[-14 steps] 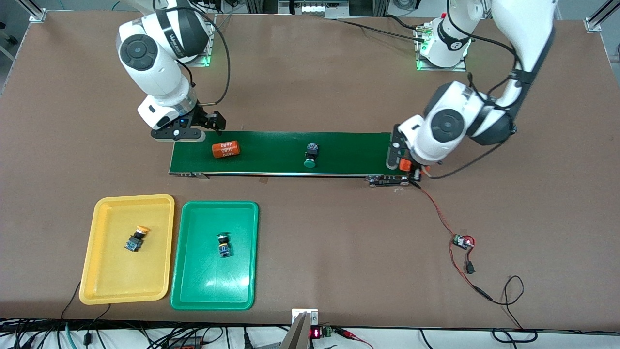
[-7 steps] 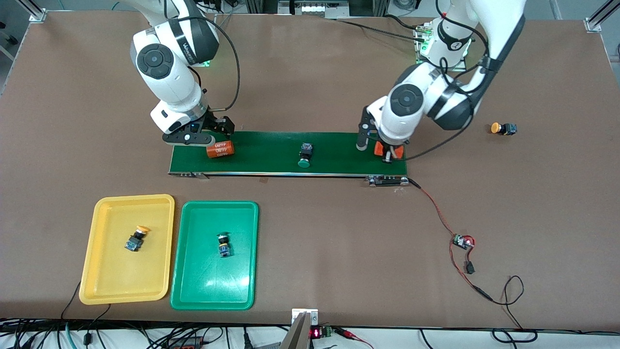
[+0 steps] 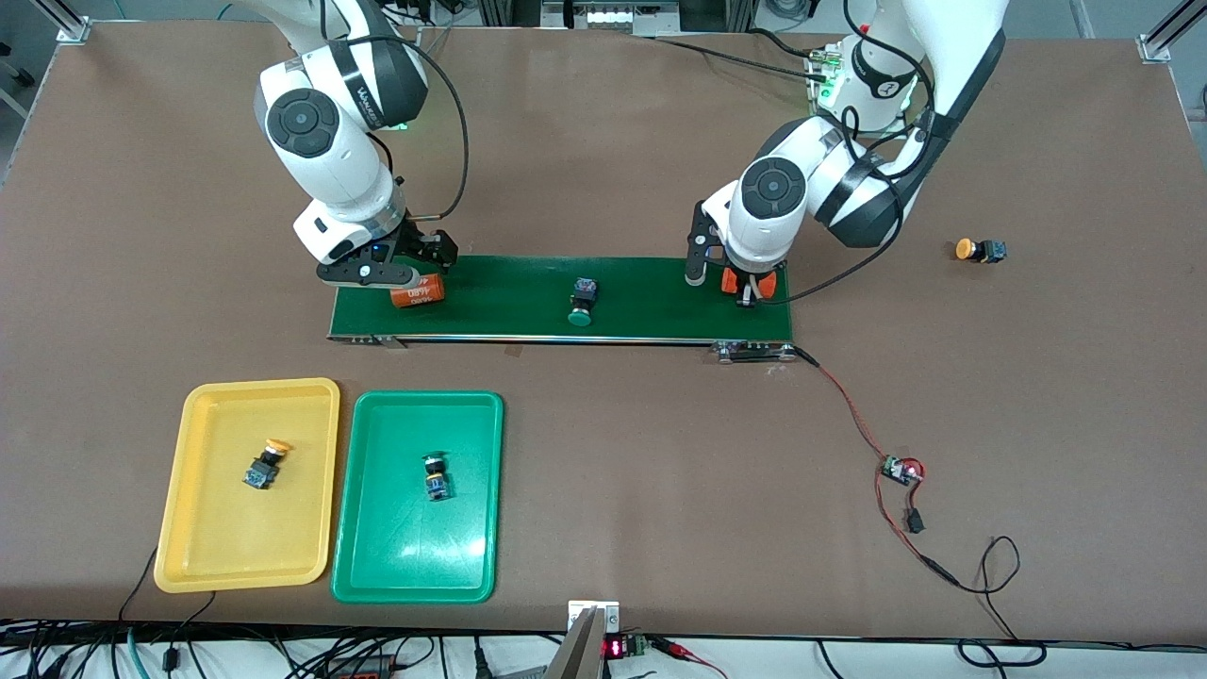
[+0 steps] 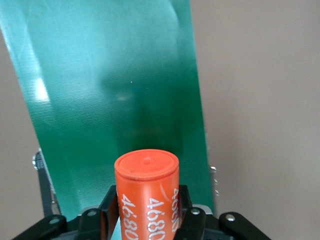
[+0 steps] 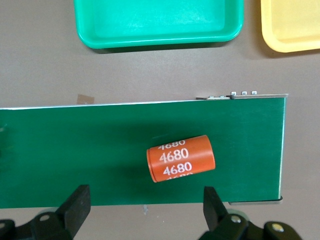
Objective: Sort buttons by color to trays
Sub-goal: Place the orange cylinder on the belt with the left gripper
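Left gripper over the belt's left-arm end, fingers clamped on an orange cylinder. Right gripper above a second cylinder lying on the belt's right-arm end, fingers spread wide. A green button rides mid-belt. A yellow button sits on the table toward the left arm's end. The yellow tray holds a yellow button; the green tray beside it holds a green one.

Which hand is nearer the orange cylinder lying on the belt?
The right hand: it hangs open right over the lying orange cylinder. The left hand is at the conveyor belt's other end, shut on a second orange cylinder.
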